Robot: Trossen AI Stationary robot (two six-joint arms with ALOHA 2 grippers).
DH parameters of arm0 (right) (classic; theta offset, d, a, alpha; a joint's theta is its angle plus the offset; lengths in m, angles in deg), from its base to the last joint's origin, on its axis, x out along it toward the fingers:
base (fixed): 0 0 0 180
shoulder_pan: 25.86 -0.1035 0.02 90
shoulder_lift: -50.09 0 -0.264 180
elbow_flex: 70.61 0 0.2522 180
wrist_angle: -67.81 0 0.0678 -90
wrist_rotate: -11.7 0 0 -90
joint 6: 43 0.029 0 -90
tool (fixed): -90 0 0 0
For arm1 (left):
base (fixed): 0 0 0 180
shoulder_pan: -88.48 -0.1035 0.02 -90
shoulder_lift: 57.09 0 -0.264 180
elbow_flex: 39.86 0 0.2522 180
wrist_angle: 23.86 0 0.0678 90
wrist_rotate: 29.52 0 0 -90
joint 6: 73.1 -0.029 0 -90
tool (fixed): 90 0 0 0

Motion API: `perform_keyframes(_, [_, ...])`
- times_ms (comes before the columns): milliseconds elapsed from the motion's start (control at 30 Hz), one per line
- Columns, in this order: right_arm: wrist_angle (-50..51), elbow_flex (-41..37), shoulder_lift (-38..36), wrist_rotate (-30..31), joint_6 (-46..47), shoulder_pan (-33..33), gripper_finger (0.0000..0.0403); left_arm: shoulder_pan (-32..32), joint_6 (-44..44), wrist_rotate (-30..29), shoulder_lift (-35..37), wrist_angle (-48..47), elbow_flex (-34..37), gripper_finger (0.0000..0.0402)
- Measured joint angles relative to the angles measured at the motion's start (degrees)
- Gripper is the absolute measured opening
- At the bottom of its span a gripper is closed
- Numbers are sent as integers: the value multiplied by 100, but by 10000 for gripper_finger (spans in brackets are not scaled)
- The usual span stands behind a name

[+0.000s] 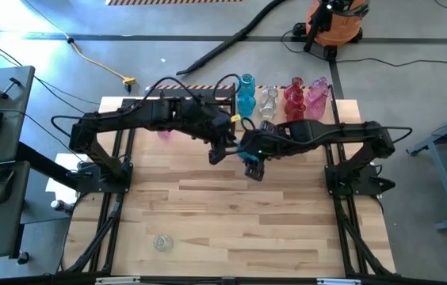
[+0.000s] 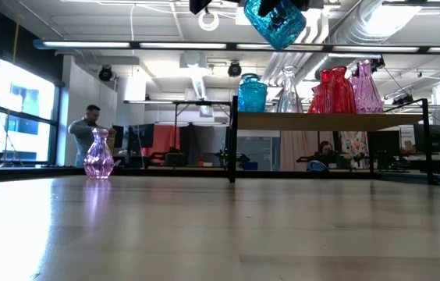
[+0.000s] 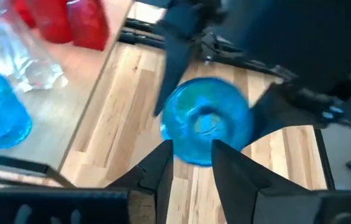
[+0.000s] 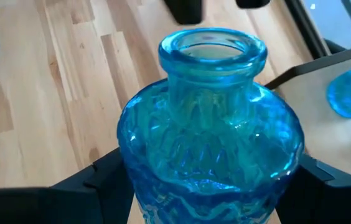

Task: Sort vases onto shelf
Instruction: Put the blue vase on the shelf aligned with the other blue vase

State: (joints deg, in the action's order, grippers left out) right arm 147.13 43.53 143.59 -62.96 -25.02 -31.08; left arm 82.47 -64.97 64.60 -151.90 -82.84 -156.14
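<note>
The right gripper (image 1: 253, 169) holds a blue vase (image 4: 210, 149) tight, up in the air near the table's middle; the shelf (image 1: 342, 111) is farther back; the left gripper (image 3: 191, 165) is open beside it.

no readable text anywhere

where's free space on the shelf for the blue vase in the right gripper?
The shelf is bare in front of the vases, out to its front edge. A row spans its width: blue vase, clear, red, pink. The right gripper holds the held vase in front of it.
</note>
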Motion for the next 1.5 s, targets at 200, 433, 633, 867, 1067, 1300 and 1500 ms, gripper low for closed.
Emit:
perform_keyframes(200, [-37, 0, -285, 28, -4, 147, 268, -222, 229, -1, 74, -9, -2, 104])
perform_keyframes(433, [-86, 0, -637, 55, -395, 440, 277, -368, 224, 2, 250, -87, -2, 104])
perform_keyframes(633, [-211, 0, -854, 84, -772, 806, 268, -434, 224, -72, 353, -167, -2, 104])
perform_keyframes(867, [-957, 0, -1109, 117, -1326, 1252, 268, -488, 224, -75, 392, -238, 2, 104])
perform_keyframes(1067, [-1796, 0, -1403, 105, -1758, 1621, 269, -486, 224, -75, 390, -303, 2, 104])
perform_keyframes(1300, [-2932, 4, -1801, 119, -2272, 1930, 270, -486, 229, -75, 390, -302, 2, 104])
perform_keyframes(1500, [-3466, 4, -2082, 104, -2611, 2163, 270, -486, 279, -73, 388, -303, 2, 104])
